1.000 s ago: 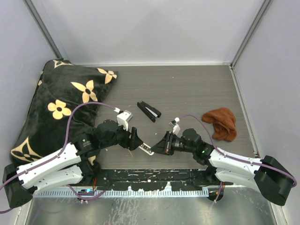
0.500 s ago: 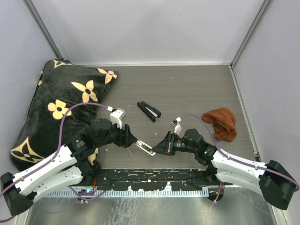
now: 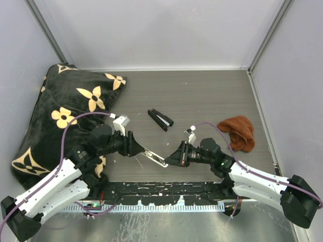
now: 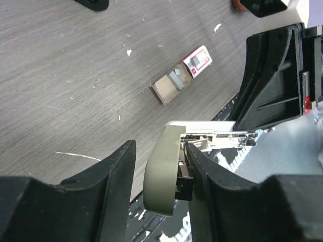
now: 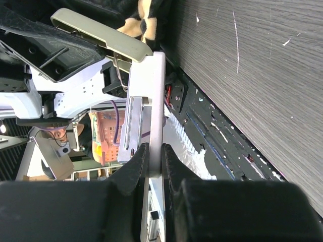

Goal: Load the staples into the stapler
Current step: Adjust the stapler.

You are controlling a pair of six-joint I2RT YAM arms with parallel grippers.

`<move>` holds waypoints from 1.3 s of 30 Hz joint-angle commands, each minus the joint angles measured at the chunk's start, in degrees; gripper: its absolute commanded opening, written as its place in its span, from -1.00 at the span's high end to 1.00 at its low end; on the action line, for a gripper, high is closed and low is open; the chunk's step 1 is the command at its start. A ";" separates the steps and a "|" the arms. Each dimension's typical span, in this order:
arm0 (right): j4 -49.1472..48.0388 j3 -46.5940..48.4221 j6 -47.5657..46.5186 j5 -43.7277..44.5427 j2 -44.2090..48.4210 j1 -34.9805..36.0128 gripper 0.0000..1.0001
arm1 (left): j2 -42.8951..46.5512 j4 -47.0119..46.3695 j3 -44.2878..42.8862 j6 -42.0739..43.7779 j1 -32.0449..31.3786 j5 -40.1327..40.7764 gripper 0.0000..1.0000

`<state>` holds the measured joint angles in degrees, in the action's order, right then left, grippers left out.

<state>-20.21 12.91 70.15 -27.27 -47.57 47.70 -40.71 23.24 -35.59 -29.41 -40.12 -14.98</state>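
Pinching right gripper (image 5: 154,152): clenched on stapler (image 5: 157,91), flat pale metal rail
Left gripper (image 4: 161,151): parted, flanking rounded cream-green cap
Table (image 4: 75,75): grey woodgrain

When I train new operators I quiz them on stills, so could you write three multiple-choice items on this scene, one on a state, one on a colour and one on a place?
1. The right claw is:
A. open and empty
B. shut on the stapler
C. out of view

2. The crumpled cloth is:
A. rust-brown
B. blue
C. white

3. The red-and-white staple box lies:
A. on the cloth
B. in the right claw
C. on the table

Answers:
1 B: the right wrist view shows both fingers pinched on the stapler's pale base strip.
2 A: the top view shows it rust-brown against the grey wood.
3 C: the left wrist view shows it flat on the wood, apart from both claws.
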 commanded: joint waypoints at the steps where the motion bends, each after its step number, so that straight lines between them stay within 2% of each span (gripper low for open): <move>1: -3.26 2.78 -0.54 -1.69 1.87 -0.60 0.99 | 0.13 -3.62 1.40 -1.47 3.17 -9.08 0.13; 7: -3.33 3.00 -0.62 -2.30 2.19 -0.85 0.99 | -2.13 -9.24 3.19 -4.14 6.45 -20.35 0.42; 14: -3.70 2.64 -1.47 -2.27 1.96 -0.94 0.99 | -3.86 -7.51 2.27 -2.41 7.60 -21.51 0.98; 19: -2.52 0.17 -8.88 0.29 1.22 -1.02 0.99 | -3.36 -5.72 0.84 -1.77 9.17 -20.94 1.00; 23: -4.67 -0.57 -12.62 -0.14 -2.08 -0.96 0.95 | -5.44 2.29 -3.83 3.60 9.14 -16.29 0.99; 27: -6.51 1.45 -14.85 -1.47 -6.72 -0.89 0.78 | -9.36 9.27 -8.60 8.36 9.12 -13.05 0.99; 32: -8.99 3.91 -16.13 -3.71 -11.58 -0.94 0.54 | -13.02 11.48 -11.59 11.24 7.73 -9.11 1.00; 39: -11.30 6.34 -15.95 -7.61 -12.98 -0.94 0.28 | -18.05 13.49 -15.01 13.60 1.77 0.56 1.00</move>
<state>-26.98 15.88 56.51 -30.35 -61.04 46.76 -57.34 35.33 -46.83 -18.59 -35.75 -22.31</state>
